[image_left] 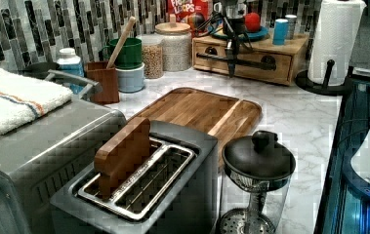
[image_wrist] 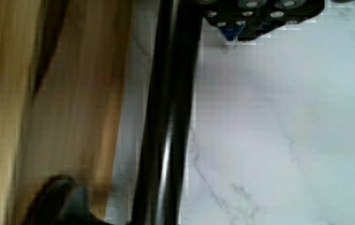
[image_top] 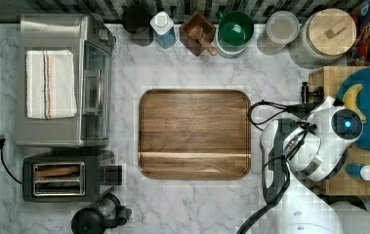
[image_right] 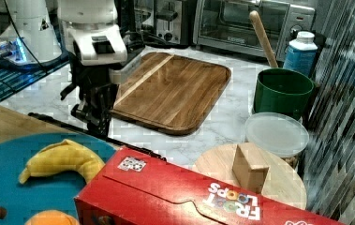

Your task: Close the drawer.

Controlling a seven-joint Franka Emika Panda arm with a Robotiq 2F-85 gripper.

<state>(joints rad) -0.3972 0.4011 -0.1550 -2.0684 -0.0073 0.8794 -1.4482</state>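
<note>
Your gripper (image_left: 231, 68) sits against the drawer (image_left: 243, 59) front, at the cutting board's (image_top: 195, 133) three o'clock in the top view; the fingers are fully closed.

White marble counter (image_top: 187, 204), striped tile backsplash (image_left: 21, 29).

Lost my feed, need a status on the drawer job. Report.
Tool at the drawer front, by the black handle bar. Drawer looks nearly flush with its box. Nothing seen in the way.
</note>
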